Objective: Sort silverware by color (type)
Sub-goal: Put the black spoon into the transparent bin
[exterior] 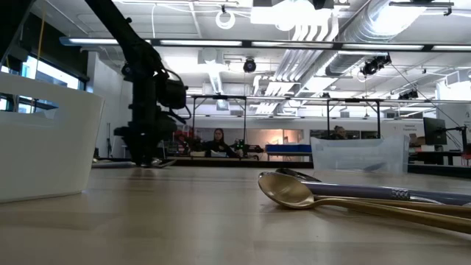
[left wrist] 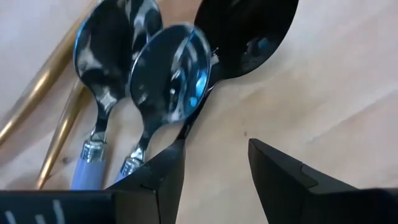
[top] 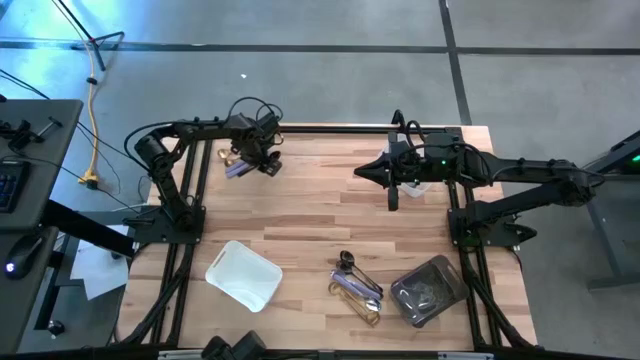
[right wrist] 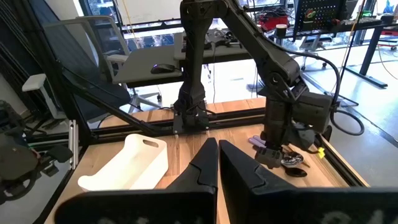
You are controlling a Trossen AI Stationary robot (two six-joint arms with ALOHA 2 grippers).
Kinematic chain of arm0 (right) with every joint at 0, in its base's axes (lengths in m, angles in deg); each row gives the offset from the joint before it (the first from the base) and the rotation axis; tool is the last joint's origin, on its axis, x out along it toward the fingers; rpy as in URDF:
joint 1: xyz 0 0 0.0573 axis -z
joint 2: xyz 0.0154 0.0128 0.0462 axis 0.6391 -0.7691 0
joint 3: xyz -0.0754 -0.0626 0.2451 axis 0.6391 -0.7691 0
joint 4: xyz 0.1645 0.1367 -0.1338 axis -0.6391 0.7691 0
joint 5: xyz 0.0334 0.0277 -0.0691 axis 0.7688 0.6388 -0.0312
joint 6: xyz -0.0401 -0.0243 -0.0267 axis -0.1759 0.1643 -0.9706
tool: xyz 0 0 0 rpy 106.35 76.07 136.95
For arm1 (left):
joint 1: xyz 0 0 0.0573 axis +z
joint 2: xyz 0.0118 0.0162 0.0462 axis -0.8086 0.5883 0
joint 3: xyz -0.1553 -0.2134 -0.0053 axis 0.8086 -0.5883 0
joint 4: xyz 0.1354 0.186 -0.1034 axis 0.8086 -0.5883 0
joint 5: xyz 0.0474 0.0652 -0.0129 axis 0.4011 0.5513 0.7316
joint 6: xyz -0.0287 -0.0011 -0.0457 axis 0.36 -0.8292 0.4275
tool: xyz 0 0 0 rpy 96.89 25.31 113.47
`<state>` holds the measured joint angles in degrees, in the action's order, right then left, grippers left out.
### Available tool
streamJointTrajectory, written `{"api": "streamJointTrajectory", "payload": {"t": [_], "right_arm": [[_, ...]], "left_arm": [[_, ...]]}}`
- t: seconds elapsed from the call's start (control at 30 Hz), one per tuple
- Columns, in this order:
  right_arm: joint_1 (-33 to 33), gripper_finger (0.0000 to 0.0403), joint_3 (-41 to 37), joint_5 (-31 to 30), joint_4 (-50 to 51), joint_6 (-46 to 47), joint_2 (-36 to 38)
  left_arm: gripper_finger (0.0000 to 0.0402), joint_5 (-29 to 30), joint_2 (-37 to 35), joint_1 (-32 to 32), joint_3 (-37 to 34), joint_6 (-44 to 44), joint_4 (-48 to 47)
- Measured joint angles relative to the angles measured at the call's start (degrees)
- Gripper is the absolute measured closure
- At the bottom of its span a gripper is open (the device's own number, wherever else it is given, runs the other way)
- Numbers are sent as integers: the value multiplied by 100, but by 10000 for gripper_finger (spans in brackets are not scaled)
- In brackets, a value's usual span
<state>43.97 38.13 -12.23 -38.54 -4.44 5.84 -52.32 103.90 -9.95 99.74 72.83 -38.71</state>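
Spoons (left wrist: 155, 81) lie under our left gripper (left wrist: 214, 165), fingers apart and grasping nothing; our right gripper (right wrist: 217, 165) waits clenched.

On the wooden table (top: 320, 215), a white tray (top: 243, 274) lies well left of a clear tray (top: 428, 290) near the front edge.

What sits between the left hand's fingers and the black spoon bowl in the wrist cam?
Only bare wood. In the left wrist view the left hand is open, and the black spoon lies just beyond its fingertips, untouched.
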Motion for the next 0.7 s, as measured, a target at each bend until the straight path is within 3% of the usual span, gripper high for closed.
{"api": "streamJointTrajectory", "payload": {"t": [0.7], "right_arm": [[0,403,0,2,71,0,0]], "left_arm": [[234,-57,-294,64,-7,-487,35]]}}
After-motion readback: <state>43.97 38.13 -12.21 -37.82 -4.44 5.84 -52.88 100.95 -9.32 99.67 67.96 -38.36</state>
